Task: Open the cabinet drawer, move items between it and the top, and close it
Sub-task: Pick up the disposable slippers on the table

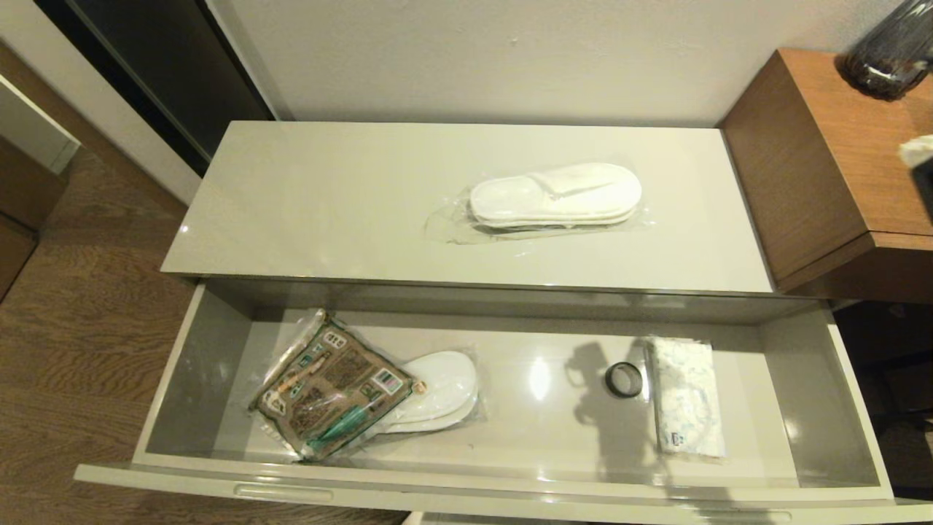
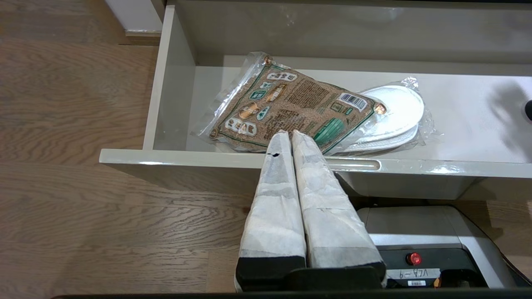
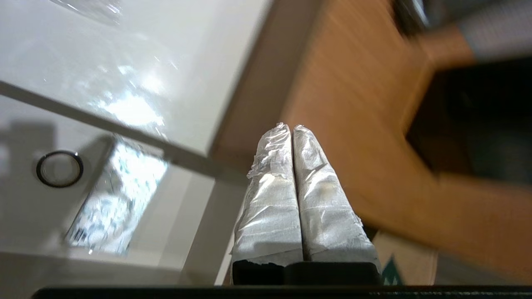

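The cabinet drawer [image 1: 191, 372] stands pulled out. At its left end a brown-and-green packet [image 1: 332, 386] lies partly over a wrapped white slipper pair [image 1: 444, 386]. A small black tape roll [image 1: 624, 379] lies right of the middle. Another wrapped slipper pair [image 1: 557, 195] rests on the top [image 1: 313, 204]. My left gripper [image 2: 289, 133] is shut and empty, its tips just over the drawer's front edge [image 2: 187, 158], close to the packet [image 2: 291, 104]. My right gripper [image 3: 290, 126] is shut and empty, raised near the cabinet's right end beside the wooden unit [image 3: 361, 83]; the tape roll [image 3: 59, 168] lies well off from it.
A white printed packet [image 1: 686, 405] lies at the drawer's right end. The brown wooden side unit [image 1: 824, 160] stands higher at the right, with a dark glass vessel [image 1: 889, 51] on it. Slot handles [image 1: 284, 492] run along the drawer front. Wood floor lies to the left.
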Tool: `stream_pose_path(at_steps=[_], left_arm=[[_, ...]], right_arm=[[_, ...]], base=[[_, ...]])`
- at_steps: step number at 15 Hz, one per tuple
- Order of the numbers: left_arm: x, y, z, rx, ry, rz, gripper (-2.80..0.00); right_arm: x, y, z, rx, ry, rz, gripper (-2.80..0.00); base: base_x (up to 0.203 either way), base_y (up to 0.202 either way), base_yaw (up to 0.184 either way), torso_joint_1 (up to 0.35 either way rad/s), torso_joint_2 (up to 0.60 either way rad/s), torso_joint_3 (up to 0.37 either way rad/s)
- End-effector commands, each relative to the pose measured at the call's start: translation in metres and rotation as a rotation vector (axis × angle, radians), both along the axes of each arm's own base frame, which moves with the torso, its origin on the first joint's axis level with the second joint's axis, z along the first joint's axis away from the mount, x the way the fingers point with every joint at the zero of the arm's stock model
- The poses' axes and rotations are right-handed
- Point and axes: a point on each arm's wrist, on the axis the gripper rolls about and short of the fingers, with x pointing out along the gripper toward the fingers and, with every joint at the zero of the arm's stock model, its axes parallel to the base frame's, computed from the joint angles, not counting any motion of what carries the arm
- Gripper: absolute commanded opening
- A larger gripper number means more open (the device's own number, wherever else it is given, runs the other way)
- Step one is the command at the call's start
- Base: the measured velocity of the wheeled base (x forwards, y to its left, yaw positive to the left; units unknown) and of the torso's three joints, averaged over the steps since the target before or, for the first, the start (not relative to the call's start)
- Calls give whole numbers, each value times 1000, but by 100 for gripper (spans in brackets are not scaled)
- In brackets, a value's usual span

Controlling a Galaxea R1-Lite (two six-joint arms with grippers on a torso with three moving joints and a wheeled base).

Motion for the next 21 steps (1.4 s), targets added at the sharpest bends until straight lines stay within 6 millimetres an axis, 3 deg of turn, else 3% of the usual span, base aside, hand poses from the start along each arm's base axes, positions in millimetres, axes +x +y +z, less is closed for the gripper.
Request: stream_pose_path(at_steps=[1, 3, 5, 9, 12, 13, 21], left_arm=[[0, 0, 0, 0, 1, 0, -280], [0, 0, 0, 0, 1, -1, -280], [0, 0, 0, 0, 1, 1, -280], [0, 0, 0, 0, 1, 0, -280], [0, 0, 0, 0, 1, 1, -280], [0, 0, 0, 0, 1, 1, -280], [0, 0, 0, 0, 1, -1, -280]], right_arm=[[80, 49, -18, -141, 113, 110, -280], [98, 80, -28, -326, 154, 202, -280], [109, 93, -45, -450, 213, 233, -280], [133, 120, -94, -528, 319, 231, -280], [163, 144, -129, -520, 219, 186, -280], [172, 150, -138, -530, 179, 164, 0], [190, 161, -179, -513, 48, 100, 0]], base=[[0, 0, 0, 0, 0, 0], [0, 0, 0, 0, 0, 0], [0, 0, 0, 0, 0, 0], [0, 0, 0, 0, 0, 0], [0, 0, 0, 0, 0, 0], [0, 0, 0, 0, 0, 0], [0, 0, 0, 0, 0, 0]])
